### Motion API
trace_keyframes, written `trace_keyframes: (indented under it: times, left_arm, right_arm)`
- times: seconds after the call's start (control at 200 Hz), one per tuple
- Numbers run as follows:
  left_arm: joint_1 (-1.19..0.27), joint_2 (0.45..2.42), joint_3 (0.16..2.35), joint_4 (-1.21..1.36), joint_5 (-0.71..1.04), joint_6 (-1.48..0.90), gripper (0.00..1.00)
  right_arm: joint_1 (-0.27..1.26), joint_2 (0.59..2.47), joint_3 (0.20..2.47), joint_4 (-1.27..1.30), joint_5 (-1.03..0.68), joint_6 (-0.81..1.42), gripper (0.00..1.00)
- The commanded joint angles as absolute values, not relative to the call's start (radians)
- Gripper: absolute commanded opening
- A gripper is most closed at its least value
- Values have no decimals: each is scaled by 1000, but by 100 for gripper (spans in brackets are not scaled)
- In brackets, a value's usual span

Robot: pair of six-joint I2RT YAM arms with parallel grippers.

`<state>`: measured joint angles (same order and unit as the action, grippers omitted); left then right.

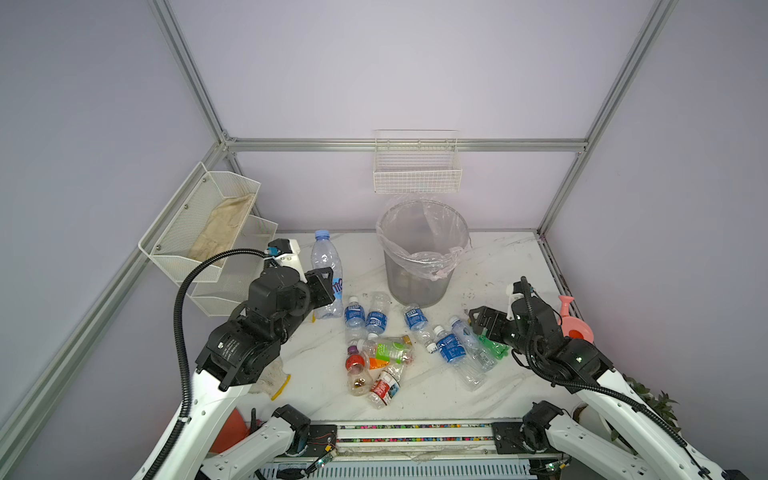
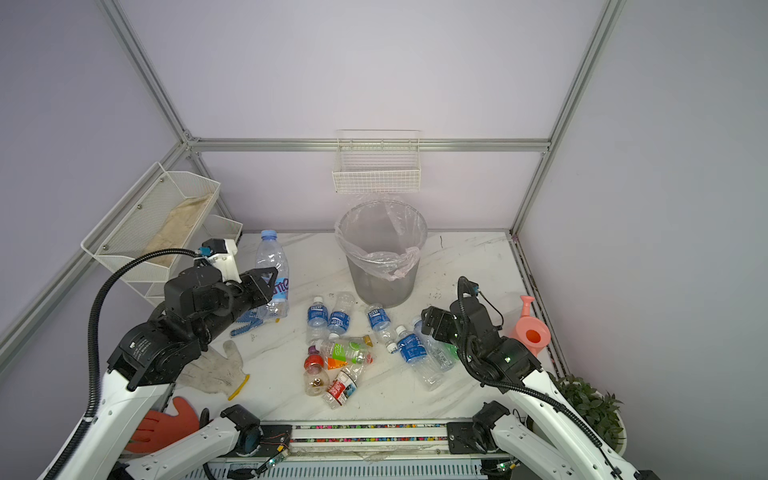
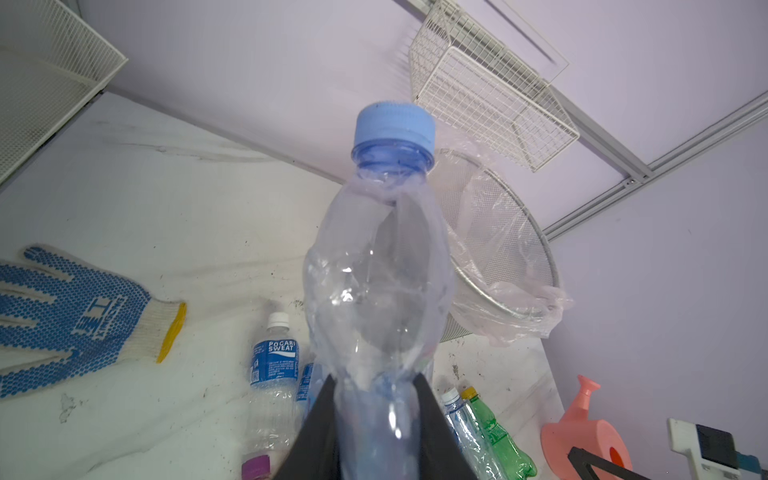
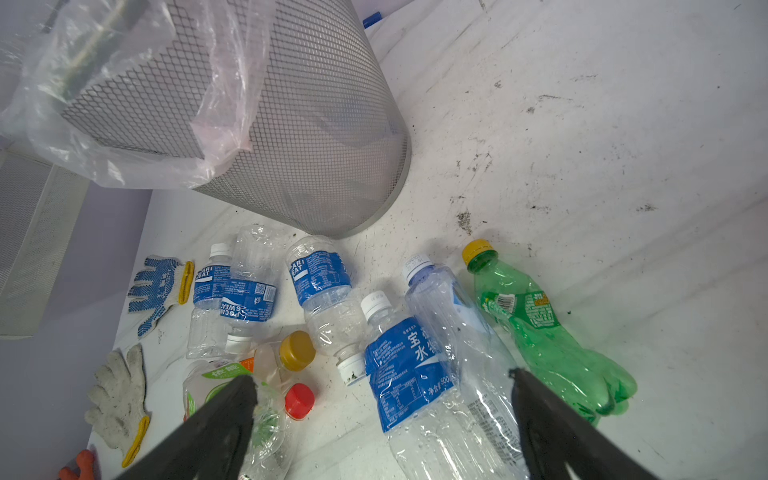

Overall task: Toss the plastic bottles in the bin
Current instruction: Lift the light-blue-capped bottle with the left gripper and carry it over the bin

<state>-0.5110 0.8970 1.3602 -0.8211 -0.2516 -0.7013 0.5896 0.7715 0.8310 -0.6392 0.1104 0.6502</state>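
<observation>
Clear crumpled plastic with a blue cap: one large bottle (image 3: 374, 266) sits in the left tool (image 3: 374, 399), whose jaws are pinched tight on its lower body, to the left of the bin (image 1: 415, 282). The right tool (image 4: 382, 380) hangs spread wide and empty above the other bottles (image 1: 386, 353), which lie scattered on the surface (image 1: 478, 257) in front of the bin, with a green bottle (image 4: 540, 332) at their right edge.

grey mesh clear-lined bin (image 1: 415, 286) upright at 12 o'clock, crushed plastic bottles (image 1: 451, 347) lying scattered at its 6, mostly blue labels, big blue-capped bottle (image 1: 326, 257) upright at its 9, pinched by left gripper (image 3: 374, 380)
</observation>
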Motion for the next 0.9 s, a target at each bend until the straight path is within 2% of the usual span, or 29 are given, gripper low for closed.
trace_keyframes:
  times: [0.0, 0.895]
  left_arm:
    - [-509, 908, 1465, -719, -201, -638, 24]
    - [-529, 1150, 1714, -586, -112, -578, 24]
  right_arm:
    - [588, 778, 830, -617, 107, 667, 97]
    - [588, 762, 804, -609, 96, 670, 97]
